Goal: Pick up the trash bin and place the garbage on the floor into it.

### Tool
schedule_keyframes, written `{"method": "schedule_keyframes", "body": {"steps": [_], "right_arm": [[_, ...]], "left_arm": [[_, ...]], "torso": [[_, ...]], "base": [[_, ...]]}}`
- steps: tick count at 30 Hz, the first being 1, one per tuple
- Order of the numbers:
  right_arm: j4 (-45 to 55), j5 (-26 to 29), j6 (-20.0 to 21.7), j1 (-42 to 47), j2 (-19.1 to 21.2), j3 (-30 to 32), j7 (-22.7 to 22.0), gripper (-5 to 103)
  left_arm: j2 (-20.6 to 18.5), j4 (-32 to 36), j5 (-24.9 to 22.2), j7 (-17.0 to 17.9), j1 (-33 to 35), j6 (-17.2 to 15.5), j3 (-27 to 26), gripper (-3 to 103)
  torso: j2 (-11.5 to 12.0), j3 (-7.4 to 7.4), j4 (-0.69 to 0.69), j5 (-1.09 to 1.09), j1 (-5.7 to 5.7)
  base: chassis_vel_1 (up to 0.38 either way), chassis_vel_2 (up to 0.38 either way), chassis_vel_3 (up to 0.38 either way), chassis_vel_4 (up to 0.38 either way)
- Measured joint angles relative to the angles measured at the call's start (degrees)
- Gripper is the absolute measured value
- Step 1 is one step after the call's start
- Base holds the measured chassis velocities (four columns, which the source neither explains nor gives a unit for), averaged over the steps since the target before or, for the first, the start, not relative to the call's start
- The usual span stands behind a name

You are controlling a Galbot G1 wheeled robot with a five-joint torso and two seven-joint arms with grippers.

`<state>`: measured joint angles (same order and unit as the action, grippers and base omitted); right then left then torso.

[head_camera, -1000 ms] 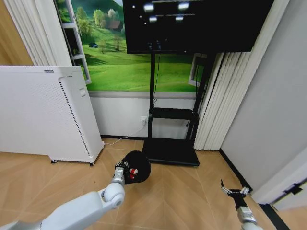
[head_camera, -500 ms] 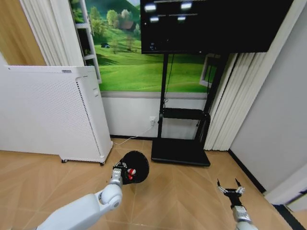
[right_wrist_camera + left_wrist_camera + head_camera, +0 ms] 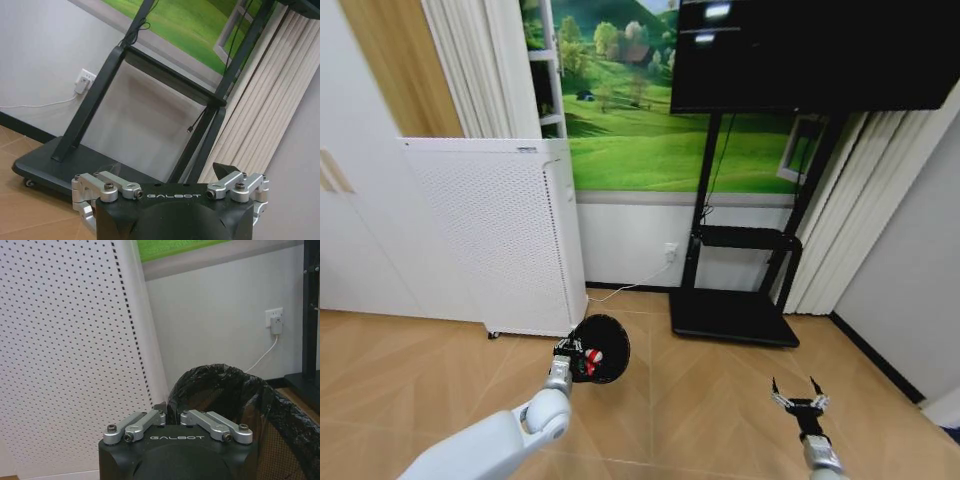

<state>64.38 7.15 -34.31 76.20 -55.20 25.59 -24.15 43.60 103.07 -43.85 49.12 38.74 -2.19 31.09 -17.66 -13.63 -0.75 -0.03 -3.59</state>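
Note:
The trash bin [image 3: 600, 347], black mesh with a black liner, hangs tilted from my left gripper [image 3: 563, 352], its mouth turned toward the head camera. In the left wrist view the left gripper [image 3: 171, 413] is shut on the bin [image 3: 235, 395] at its near rim. Red and white garbage [image 3: 591, 359] lies inside the bin. Low on the right, my right gripper [image 3: 798, 399] is held open above the wooden floor with nothing in it. The right wrist view shows this gripper [image 3: 160, 175] with its fingers spread, facing the stand.
A tall white perforated appliance [image 3: 495, 240] stands on castors just left of the bin, also close in the left wrist view [image 3: 65, 340]. A black TV stand [image 3: 735, 300] with a wheeled base [image 3: 55, 167] is to the right by the wall. Wooden floor [image 3: 700, 400] lies between the arms.
The whole head picture has slid to the right, so the camera has turned left. The left gripper still holds the bin, and the right gripper stays open.

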Motion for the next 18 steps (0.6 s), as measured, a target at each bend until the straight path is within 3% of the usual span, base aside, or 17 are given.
{"method": "schedule_keyframes", "body": {"steps": [11, 18], "right_arm": [[2.78, -1.18, -0.03, 3.15, -0.76, 3.02, 0.12, 100], [4.26, -2.66, 0.02, 4.69, -1.80, 4.45, -0.69, 100]], "left_arm": [[-1.05, 1.99, 0.57, -0.32, 1.53, -0.32, -0.64, 7], [-1.66, 2.90, 0.81, -0.34, 2.11, -0.27, -0.90, 7]], "torso": [[0.01, -0.01, -0.06, 0.03, 0.00], [0.00, -0.01, 0.01, 0.03, 0.00]], "base": [[-0.035, -0.037, 0.024, 0.018], [0.102, 0.047, -0.090, -0.043]]}}
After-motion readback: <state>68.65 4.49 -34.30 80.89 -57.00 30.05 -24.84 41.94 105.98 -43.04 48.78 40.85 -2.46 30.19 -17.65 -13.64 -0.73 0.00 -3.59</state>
